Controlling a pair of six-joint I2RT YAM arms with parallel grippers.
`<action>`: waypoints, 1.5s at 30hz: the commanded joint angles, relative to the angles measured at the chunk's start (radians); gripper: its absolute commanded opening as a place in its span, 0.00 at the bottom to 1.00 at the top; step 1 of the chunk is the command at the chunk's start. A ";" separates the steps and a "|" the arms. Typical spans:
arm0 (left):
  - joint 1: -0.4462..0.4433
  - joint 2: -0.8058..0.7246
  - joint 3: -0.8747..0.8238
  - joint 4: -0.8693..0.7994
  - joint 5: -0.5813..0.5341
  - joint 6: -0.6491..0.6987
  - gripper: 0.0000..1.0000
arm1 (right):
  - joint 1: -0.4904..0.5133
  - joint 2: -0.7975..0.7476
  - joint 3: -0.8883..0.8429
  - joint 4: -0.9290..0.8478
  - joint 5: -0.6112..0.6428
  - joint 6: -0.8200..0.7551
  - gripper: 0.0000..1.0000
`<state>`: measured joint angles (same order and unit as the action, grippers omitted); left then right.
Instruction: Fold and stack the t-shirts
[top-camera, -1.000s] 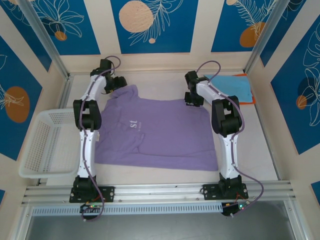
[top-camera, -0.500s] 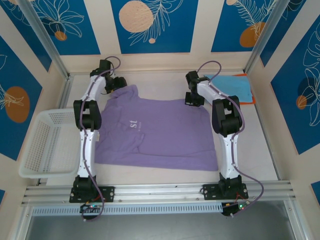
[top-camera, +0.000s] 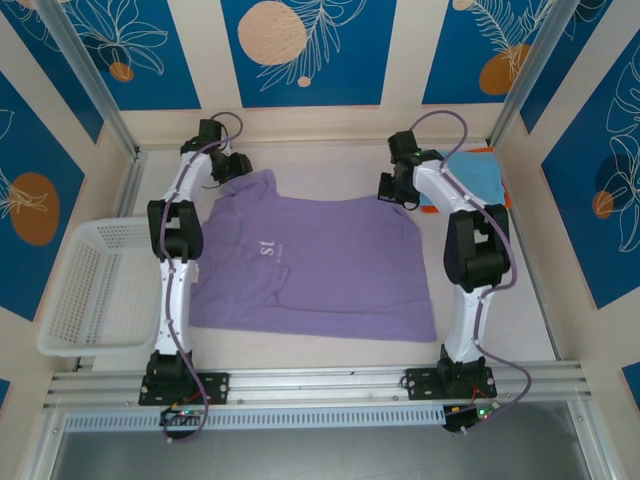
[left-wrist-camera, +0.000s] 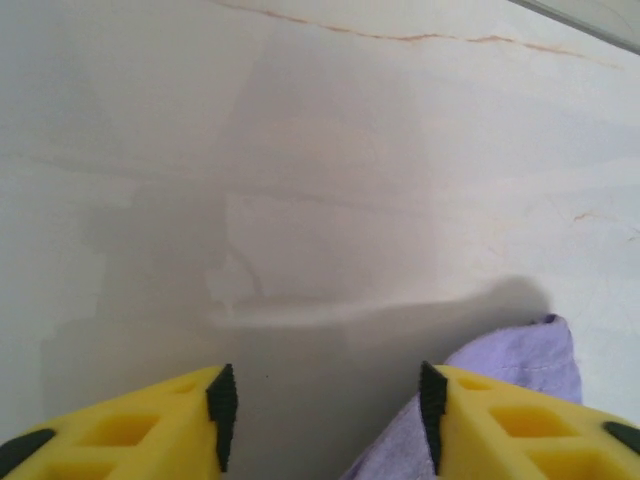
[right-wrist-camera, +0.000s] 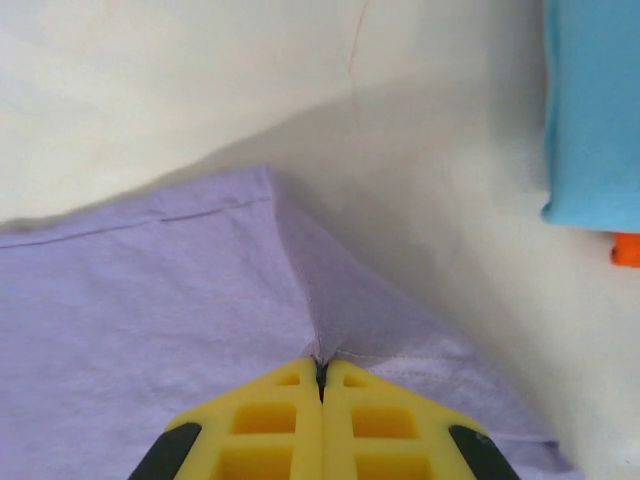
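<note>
The lavender t-shirt (top-camera: 320, 265) lies spread flat on the table, white lettering up. My right gripper (top-camera: 388, 190) sits at its far right corner. In the right wrist view that gripper (right-wrist-camera: 321, 365) is shut on a pinched ridge of the lavender cloth (right-wrist-camera: 150, 300). My left gripper (top-camera: 235, 165) hovers at the shirt's far left sleeve. Its jaws (left-wrist-camera: 325, 400) stand apart over bare table, with the lavender sleeve tip (left-wrist-camera: 520, 360) lying under the right finger. A folded light blue t-shirt (top-camera: 475, 172) (right-wrist-camera: 590, 110) rests on an orange one (top-camera: 500, 200) (right-wrist-camera: 626, 249) at the back right.
A white mesh basket (top-camera: 90, 285) stands at the left edge of the table. Walls close the table at the back and on both sides. Bare tabletop (top-camera: 320, 170) runs between the two grippers along the back.
My right gripper has shut on the shirt's far right corner and risen a little. The left jaws have narrowed, staying at the sleeve.
</note>
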<state>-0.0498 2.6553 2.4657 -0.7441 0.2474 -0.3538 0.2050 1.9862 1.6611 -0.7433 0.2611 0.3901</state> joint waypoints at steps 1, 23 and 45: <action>0.008 0.013 0.030 0.010 0.052 0.023 0.45 | -0.010 -0.047 -0.051 0.034 -0.067 -0.021 0.00; -0.261 -0.744 -1.139 0.847 -0.265 0.287 0.12 | -0.042 -0.305 -0.423 0.282 -0.229 0.150 0.00; -0.030 -0.804 -1.133 0.366 -0.144 -0.385 0.71 | -0.052 -0.298 -0.499 0.367 -0.293 0.182 0.00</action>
<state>-0.0864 1.7939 1.3106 -0.2863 -0.0666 -0.5961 0.1566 1.7023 1.1698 -0.3962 -0.0006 0.5583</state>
